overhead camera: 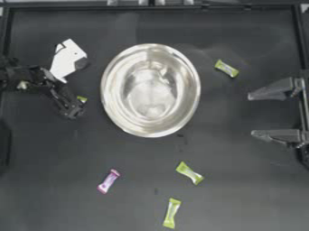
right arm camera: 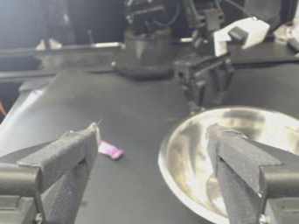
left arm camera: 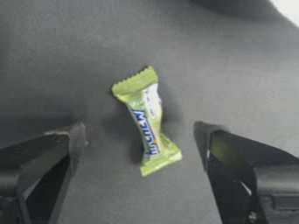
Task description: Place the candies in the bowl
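- The left gripper (overhead camera: pixel 77 104) is positioned low over the table (overhead camera: pixel 241 180), just left of the bowl (overhead camera: pixel 150 90), with its jaws spread wide.
- A yellow-green candy (left arm camera: pixel 145 121) is seen in the left wrist view lying flat on the table between the jaws, untouched; the straddle is judged to be set for a pinch across the wrapper's narrow width.
- In the top view only a corner of this candy (overhead camera: pixel 82 99) is visible beside the gripper.
- The bowl is placed centrally and appears empty, within reach of both arms.
- Four other candies remain on the table: one right of the bowl (overhead camera: pixel 226 68), two yellow-green below it (overhead camera: pixel 189 173) (overhead camera: pixel 172 213), and the pink-purple one (overhead camera: pixel 109 181).
- The right gripper (overhead camera: pixel 256 115) is parked at the right edge, jaws apart, holding nothing.
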Tool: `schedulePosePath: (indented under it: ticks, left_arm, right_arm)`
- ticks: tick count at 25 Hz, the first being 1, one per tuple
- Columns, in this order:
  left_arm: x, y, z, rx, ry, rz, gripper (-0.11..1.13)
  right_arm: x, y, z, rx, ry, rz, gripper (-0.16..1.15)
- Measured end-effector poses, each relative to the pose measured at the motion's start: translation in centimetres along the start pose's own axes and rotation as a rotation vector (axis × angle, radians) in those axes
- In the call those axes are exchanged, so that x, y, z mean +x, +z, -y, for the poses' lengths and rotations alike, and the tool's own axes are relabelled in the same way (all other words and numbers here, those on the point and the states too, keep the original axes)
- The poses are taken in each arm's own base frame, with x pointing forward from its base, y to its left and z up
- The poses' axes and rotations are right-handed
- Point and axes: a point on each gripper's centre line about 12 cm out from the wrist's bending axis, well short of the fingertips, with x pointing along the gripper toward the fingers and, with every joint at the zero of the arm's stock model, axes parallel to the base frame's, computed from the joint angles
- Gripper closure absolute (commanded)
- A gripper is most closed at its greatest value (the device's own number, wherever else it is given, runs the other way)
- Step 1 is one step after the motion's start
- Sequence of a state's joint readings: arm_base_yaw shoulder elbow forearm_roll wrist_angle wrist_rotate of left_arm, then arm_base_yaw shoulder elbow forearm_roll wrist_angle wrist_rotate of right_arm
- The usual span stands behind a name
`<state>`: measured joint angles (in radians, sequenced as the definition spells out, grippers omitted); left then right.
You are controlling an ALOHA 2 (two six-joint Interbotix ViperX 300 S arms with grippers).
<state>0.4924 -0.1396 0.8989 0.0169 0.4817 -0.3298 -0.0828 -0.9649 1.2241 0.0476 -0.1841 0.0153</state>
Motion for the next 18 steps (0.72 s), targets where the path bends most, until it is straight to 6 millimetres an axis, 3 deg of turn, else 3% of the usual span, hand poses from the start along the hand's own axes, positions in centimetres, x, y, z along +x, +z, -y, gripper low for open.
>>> schedulePosePath:
  ticks: [12, 18]
  left_arm:
    - [1.3, 0.2, -0.1, 0.035, 0.021, -0.01, 0.02]
    - [1.4, 0.2, -0.1, 0.033, 0.022, -0.012, 0.16]
  right_arm:
    - [0.0, 0.1, 0.0, 0.0, 0.0, 0.003, -0.02]
    - [0.0, 0.1, 0.0, -0.002, 0.0, 0.002, -0.02]
